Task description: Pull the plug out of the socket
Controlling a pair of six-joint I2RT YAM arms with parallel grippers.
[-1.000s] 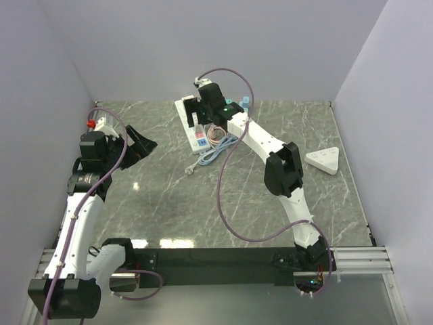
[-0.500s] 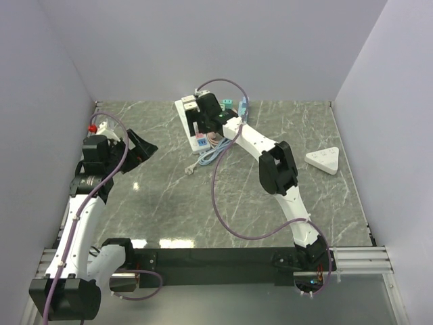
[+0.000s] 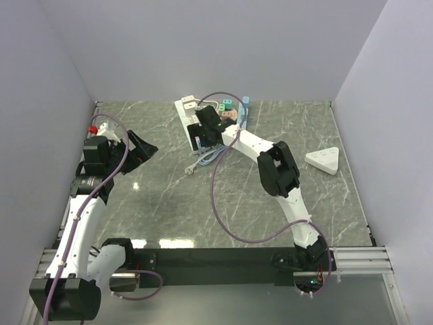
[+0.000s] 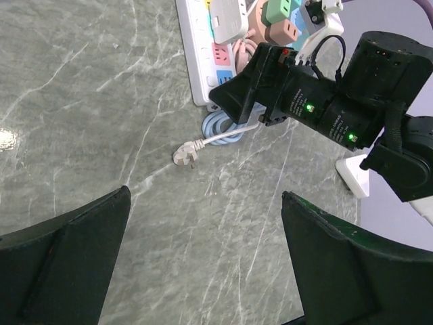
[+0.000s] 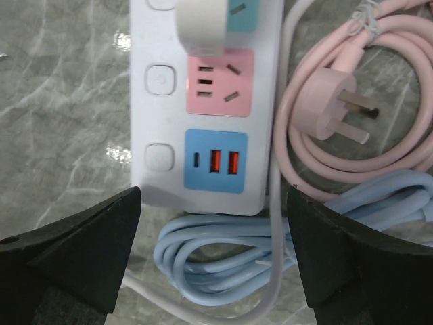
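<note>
A white power strip (image 5: 206,115) with pink and blue socket panels lies at the back of the marble table (image 3: 169,203). A white plug (image 5: 201,27) sits in its teal socket, at the top edge of the right wrist view. My right gripper (image 5: 213,196) is open and hovers over the strip's near end, its fingers on either side of the blue USB panel and nothing between them. The plug is beyond the fingertips. In the top view the right gripper (image 3: 203,134) covers the strip (image 3: 184,110). My left gripper (image 3: 141,147) is open and empty, well left of the strip.
A coiled pale blue cable (image 5: 223,254) and a pink cable with a loose plug (image 5: 331,115) lie beside the strip. A loose white plug (image 4: 184,154) lies on the table. Coloured adapters (image 3: 231,107) sit at the back. A white triangular socket (image 3: 323,161) lies right.
My right gripper has moved nearer along the strip, from above its far part to its near end. The left arm has hardly moved.
</note>
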